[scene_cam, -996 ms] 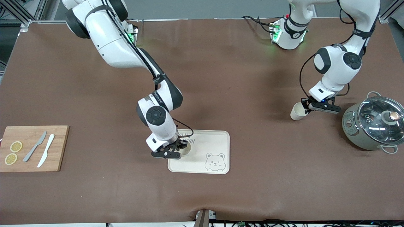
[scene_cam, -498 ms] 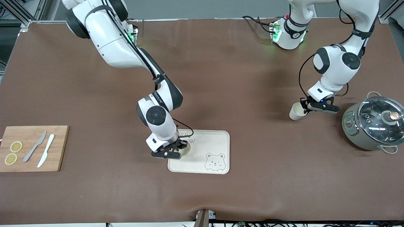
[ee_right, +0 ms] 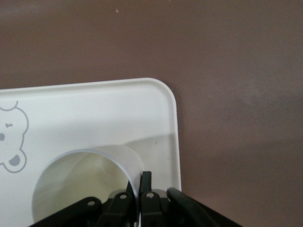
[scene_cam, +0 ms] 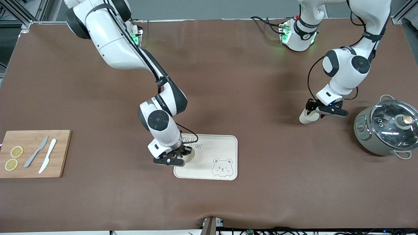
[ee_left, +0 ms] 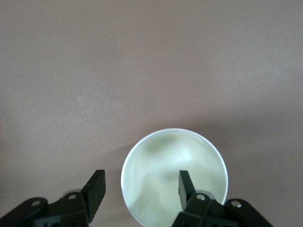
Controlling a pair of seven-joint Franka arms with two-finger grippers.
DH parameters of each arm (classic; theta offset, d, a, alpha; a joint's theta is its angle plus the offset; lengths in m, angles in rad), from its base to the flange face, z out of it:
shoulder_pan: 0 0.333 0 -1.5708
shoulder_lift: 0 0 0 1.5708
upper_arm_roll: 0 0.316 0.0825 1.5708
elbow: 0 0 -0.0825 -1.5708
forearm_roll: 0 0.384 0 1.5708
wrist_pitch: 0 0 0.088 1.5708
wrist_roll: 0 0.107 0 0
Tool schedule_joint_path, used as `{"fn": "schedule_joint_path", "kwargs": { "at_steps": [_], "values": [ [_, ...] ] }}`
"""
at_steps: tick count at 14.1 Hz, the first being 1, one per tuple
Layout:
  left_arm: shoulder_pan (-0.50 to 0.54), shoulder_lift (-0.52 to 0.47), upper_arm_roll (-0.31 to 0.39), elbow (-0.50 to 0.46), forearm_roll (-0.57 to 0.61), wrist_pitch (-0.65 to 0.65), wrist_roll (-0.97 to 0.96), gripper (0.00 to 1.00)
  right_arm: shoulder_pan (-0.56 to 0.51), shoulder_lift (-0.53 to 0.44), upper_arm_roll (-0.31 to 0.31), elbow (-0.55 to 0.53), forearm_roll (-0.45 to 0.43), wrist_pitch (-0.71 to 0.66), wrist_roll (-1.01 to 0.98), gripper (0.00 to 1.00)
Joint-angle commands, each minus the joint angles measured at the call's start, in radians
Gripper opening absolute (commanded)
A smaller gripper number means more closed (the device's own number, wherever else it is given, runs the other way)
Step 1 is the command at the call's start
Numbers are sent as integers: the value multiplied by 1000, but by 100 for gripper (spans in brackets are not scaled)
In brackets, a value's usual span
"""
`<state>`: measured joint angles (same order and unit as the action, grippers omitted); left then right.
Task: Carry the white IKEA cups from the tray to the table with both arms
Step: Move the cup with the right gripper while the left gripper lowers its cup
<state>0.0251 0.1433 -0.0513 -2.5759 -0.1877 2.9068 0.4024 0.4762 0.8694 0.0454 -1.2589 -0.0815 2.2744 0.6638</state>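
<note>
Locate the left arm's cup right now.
In the front view, the cup stands on the bare table beside the pot, toward the left arm's end; the left gripper straddles its rim.

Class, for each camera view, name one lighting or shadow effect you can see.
Front view: bright reflections streak the pot's glass lid. Left wrist view: the cup casts a soft dark shadow on the brown table. Right wrist view: a shadow darkens the tray beside the other cup.

I see two cream-white cups (scene_cam: 306,117) (scene_cam: 188,155), one on a cream tray (scene_cam: 225,147) printed with a grey bear, all on a brown table (scene_cam: 248,81).
</note>
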Motion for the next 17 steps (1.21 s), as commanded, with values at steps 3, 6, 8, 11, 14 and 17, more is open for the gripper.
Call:
{"fn": "schedule_joint_path", "kwargs": {
  "at_steps": [3,6,8,11,14,17],
  "values": [
    [10,-7,-15,-4,-36,6,39,71,-59,-150,19,-11,0,-229,-45,0],
    [12,-16,-15,-4,-45,3,36,71,-94,-225,18,-48,2,-297,-101,0],
    [9,-28,-18,-1,-96,-18,38,71,-125,-286,16,-143,2,-274,-162,0],
    [10,-56,-28,14,-102,-83,36,71,-188,-386,16,-307,2,-196,-272,0],
    [10,-88,-27,62,-110,-205,38,71,-244,-455,16,-433,2,-144,-369,0],
    [16,-110,-24,98,-110,-290,42,71,-294,-501,18,-534,2,-72,-441,0]
  ]
}}
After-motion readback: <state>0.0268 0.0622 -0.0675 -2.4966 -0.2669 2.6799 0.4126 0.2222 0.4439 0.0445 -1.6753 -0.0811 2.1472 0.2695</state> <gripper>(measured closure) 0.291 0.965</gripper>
